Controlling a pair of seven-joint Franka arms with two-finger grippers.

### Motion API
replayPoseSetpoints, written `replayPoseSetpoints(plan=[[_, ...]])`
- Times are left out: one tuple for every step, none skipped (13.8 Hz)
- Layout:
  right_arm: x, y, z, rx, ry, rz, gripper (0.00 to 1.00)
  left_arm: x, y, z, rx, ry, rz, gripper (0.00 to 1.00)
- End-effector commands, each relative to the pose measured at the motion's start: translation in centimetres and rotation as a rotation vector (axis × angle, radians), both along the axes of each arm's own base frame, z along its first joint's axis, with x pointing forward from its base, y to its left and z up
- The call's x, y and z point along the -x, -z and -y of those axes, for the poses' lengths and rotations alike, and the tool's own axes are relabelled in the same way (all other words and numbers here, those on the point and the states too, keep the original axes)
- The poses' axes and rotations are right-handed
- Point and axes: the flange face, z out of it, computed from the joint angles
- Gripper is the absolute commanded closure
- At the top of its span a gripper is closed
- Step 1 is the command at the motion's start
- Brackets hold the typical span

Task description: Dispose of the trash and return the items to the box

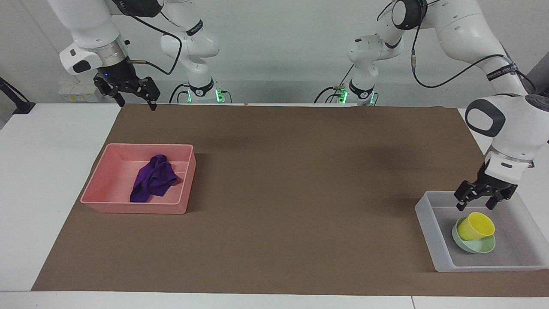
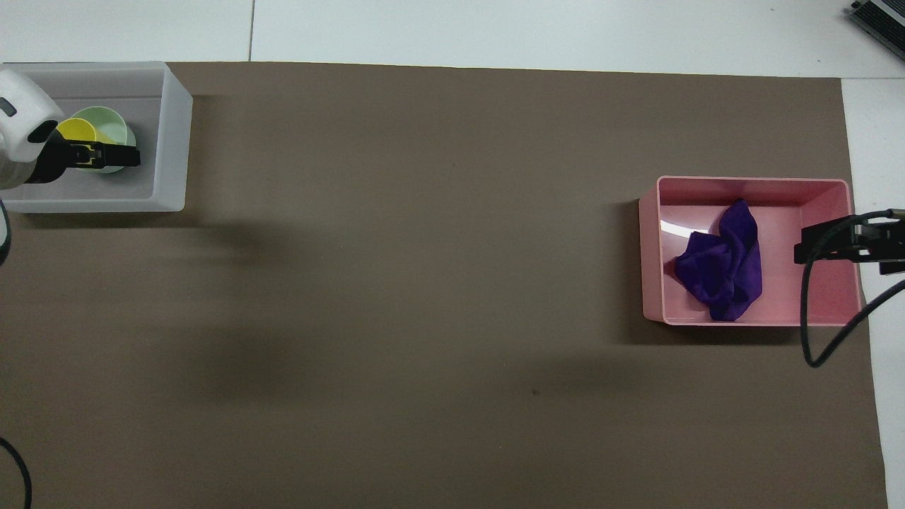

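Fingers: your left gripper (image 1: 483, 201) hangs released over the translucent whitish plastic box (image 1: 429, 223); the right gripper (image 1: 134, 98) waits, spread.
Trash: purple fabric cloth (image 1: 153, 178) lies in the pink rectangular bin (image 1: 98, 189).
Items: yellow plastic cup (image 1: 475, 226) sits in the mint-green round bowl (image 1: 482, 247), boxed.
Left: nothing, you would judge.

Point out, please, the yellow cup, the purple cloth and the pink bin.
yellow cup (image 1: 474, 226): facing view, its side wall.
purple cloth (image 1: 153, 179): facing view, its folded middle.
pink bin (image 1: 133, 207): facing view, its long outer wall.

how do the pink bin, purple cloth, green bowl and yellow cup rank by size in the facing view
1. pink bin
2. purple cloth
3. green bowl, though the cup hides part of it
4. yellow cup, close to the bowl in apparent size, so these two are unsure
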Motion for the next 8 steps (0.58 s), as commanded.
replayPoseSetpoints(plan=[[0.8, -0.3, 0.3, -0.009, -0.017, -0.007, 0.0, 4.1, -1.7, 2.4, -0.027, 0.058, -0.036, 0.0], [0.8, -0.3, 0.2, -0.009, -0.018, -0.005, 0.0, 4.9, -2.2, 3.5, -0.051, 0.088, -0.051, 0.0], [0.9, -0.2, 0.1, -0.009, -0.02, -0.01, 0.0, 5.7, -2.9, 4.6, -0.07, 0.103, -0.071, 0.0], [0.9, -0.3, 0.2, -0.009, -0.018, -0.008, 0.0, 6.6, -3.8, 5.8, -0.06, 0.068, -0.096, 0.0], [0.8, -0.3, 0.3, -0.009, -0.02, -0.007, 0.0, 7.3, -4.6, 6.6, -0.052, 0.049, -0.113, 0.0], [0.9, -0.3, 0.4, -0.009, -0.02, -0.008, 0.0, 7.6, -5.4, 6.8, -0.054, 0.051, -0.126, 0.0], [0.9, -0.3, 0.3, -0.009, -0.018, -0.008, 0.0, 7.4, -6.7, 7.0, -0.055, 0.054, -0.137, 0.0], [0.9, -0.3, 0.3, -0.009, -0.02, -0.008, 0.0, 7.0, -8.1, 6.9, -0.057, 0.055, -0.16, 0.0]])
